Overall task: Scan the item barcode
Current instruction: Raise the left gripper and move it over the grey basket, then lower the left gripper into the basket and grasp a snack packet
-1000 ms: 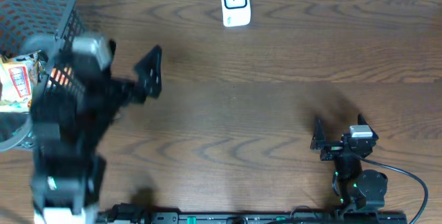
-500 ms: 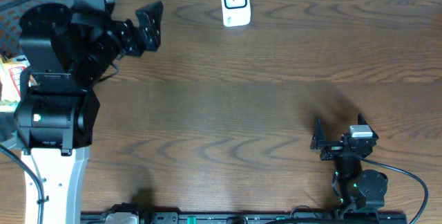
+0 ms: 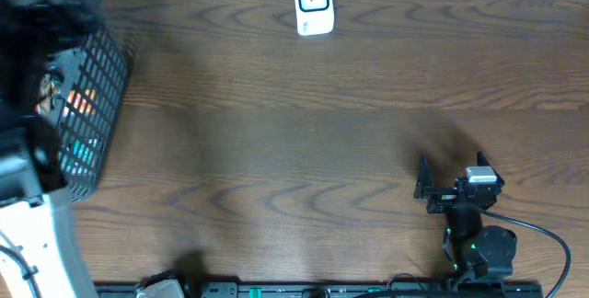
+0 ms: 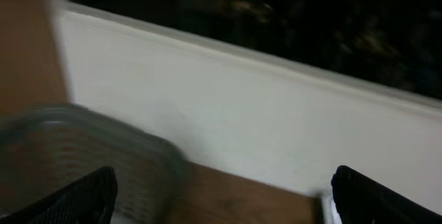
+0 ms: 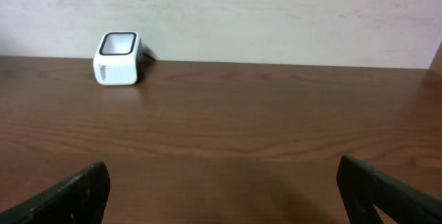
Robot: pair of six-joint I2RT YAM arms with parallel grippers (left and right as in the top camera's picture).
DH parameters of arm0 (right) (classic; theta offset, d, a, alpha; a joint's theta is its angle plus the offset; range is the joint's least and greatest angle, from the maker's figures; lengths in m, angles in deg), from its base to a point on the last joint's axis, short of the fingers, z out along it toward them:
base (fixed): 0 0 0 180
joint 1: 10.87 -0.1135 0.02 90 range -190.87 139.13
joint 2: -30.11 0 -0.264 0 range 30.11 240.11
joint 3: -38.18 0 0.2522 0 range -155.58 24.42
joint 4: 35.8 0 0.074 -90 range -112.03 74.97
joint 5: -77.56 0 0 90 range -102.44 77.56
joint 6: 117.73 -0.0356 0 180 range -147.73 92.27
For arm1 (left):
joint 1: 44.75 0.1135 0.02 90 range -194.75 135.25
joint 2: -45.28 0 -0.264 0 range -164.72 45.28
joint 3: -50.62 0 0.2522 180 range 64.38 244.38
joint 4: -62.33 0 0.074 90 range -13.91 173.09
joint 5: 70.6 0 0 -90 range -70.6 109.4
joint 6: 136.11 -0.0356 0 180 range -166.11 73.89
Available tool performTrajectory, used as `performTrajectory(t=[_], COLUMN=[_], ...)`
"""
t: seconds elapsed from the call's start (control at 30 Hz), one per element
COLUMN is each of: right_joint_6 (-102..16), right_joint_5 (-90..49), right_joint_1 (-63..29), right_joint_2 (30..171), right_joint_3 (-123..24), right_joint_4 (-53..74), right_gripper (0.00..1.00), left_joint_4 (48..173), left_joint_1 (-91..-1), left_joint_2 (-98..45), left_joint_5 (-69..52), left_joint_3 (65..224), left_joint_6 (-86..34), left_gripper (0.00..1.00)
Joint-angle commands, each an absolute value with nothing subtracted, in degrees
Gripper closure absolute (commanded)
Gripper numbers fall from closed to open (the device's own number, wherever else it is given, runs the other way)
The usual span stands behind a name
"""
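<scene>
The white barcode scanner (image 3: 313, 5) stands at the table's far edge, and it is also in the right wrist view as the scanner (image 5: 117, 59), far ahead to the left. Items with orange and teal packaging (image 3: 77, 107) show through the mesh of a dark basket (image 3: 103, 82) at the far left. My left arm (image 3: 41, 22) is a dark blur over that basket. My left gripper (image 4: 221, 200) is open with nothing between its fingers, and the basket rim (image 4: 90, 131) lies blurred just ahead on the left. My right gripper (image 3: 423, 183) rests open and empty near the front right.
A pale wall (image 5: 276, 10) runs behind the table's far edge. The right arm's base and cable (image 3: 515, 234) sit at the front right. Bare wooden tabletop (image 3: 294, 142) spans between the basket and the right arm.
My left arm has swung up and left from over the table to over the basket; its gripper is now at the top-left corner of the overhead view. The right arm has not moved.
</scene>
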State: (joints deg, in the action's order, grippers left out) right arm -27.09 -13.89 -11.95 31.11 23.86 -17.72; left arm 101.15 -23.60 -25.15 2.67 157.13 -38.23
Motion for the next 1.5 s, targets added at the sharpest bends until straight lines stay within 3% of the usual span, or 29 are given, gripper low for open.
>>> performTrajectory(t=[0.0,0.17,0.43,0.67,0.9,1.03,1.17,1.47], right_joint_6=[-27.3,-27.2,-27.3,-27.3,-27.3,-27.3,-27.2,-27.2], right_joint_5=[-13.5,-13.5,-13.5,-13.5,-13.5,-13.5,-13.5,-13.5], right_joint_1=[-12.3,-12.3,-12.3,-12.3,-12.3,-12.3,-12.3,-12.3], right_joint_2=[30.9,30.9,30.9,30.9,30.9,30.9,30.9,30.9], right_joint_3=[24.1,24.1,24.1,24.1,24.1,24.1,24.1,24.1], right_joint_4=[-17.6,-17.6,-17.6,-17.6,-17.6,-17.6,-17.6,-17.6], right_gripper=[0.01,0.01,0.01,0.01,0.01,0.01,0.01,0.01], left_joint_4=[101.8,103.7,109.9,108.9,113.0,112.9,114.2,116.8], left_joint_1=[-16.8,-9.0,-5.2,-5.2,-5.2,-5.2,-5.2,-5.6], left_joint_2=[-26.6,-29.7,-33.6,-38.2,-45.6,-49.0,-52.3,-61.1], left_joint_5=[-4.2,1.5,18.2,18.8,18.8,18.8,18.8,24.6], left_joint_3=[160.2,160.3,160.2,160.2,160.2,160.2,160.2,158.6], left_joint_6=[-36.2,-36.2,-36.2,-36.3,-48.4,-49.1,-53.7,-63.6], left_gripper=[0.02,0.02,0.02,0.03,0.02,0.01,0.1,0.2])
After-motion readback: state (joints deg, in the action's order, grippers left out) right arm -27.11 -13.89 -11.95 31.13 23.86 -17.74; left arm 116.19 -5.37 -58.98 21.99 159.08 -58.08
